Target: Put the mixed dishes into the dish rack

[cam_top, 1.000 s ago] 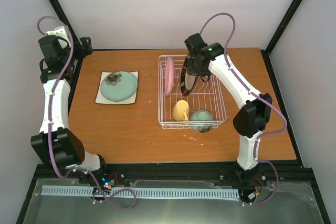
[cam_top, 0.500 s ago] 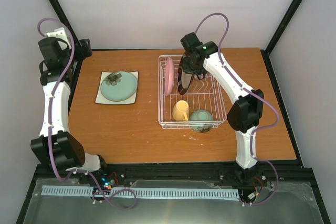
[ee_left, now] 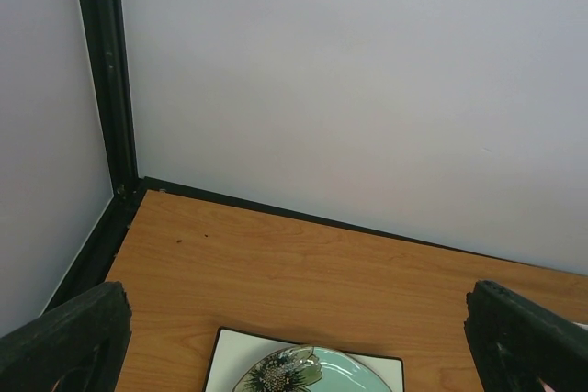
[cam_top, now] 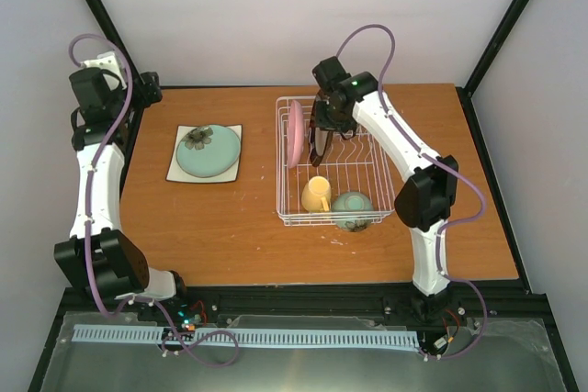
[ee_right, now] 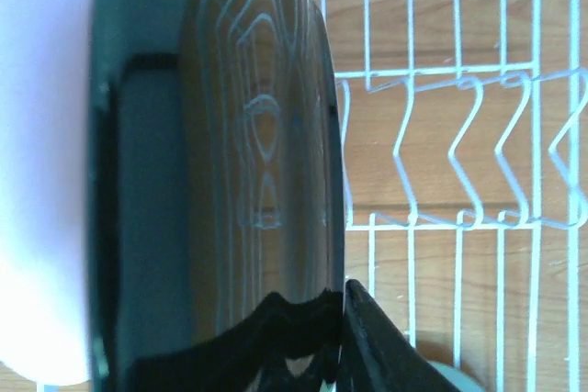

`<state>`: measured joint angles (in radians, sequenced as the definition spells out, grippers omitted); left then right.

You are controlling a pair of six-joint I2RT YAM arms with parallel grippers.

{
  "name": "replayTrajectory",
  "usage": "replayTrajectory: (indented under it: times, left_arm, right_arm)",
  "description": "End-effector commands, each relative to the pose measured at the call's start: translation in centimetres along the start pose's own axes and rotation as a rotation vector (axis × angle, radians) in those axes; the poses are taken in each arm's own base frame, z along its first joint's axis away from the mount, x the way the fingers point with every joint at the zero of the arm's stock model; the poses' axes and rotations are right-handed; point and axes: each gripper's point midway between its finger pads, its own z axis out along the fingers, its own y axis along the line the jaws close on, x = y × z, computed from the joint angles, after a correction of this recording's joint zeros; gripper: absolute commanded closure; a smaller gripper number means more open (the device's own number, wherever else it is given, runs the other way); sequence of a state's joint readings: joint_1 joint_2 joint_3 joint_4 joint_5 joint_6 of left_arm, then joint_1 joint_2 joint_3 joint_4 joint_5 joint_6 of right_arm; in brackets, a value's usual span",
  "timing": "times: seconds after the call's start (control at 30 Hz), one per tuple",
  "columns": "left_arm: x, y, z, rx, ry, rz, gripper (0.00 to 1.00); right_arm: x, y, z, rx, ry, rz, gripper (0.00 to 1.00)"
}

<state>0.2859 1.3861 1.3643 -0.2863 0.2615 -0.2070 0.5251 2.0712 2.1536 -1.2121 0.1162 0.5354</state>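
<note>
Dish rack (cam_top: 367, 164) stands right of centre on the worktop (cam_top: 220, 227), partly loaded. Pink round plate (cam_top: 296, 133) stands upright at its upper left. Yellow handled mug (cam_top: 317, 194) and pale green bowl (cam_top: 352, 206) lie side by side at its lower end. Dark brown round plate (cam_top: 318, 146), on edge just beside the pink one, is just being released at its rim by the right gripper (cam_top: 329, 124). Teal flower-marked plate (cam_top: 209, 151) rests on the cream square plate (cam_top: 176, 172), left of centre and well apart from the rack; both remain to be loaded. Left gripper (ee_left: 296, 319), fingers apart and holding nothing, hangs at the upper left.
</note>
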Motion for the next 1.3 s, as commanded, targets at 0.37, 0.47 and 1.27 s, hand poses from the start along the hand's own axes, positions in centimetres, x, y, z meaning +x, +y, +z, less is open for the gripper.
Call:
replayTrajectory:
  times: [0.37,0.47,1.27]
  left_arm:
    - [-0.4,0.5,-1.1,-0.04,-0.022,0.035,0.0]
    - [1.2,1.5,-0.6,-0.064,0.012,0.009,0.0]
    - [19.2,7.9,4.1,0.328,0.525,-0.613,0.65]
  right_arm:
    - [1.2,1.8,-0.6,-0.043,0.032,-0.037,0.54]
    - [0.0,1.2,-2.2,-0.017,-0.039,-0.025,0.53]
    - [-8.4,-5.0,-11.8,-0.1,-0.554,0.139,0.42]
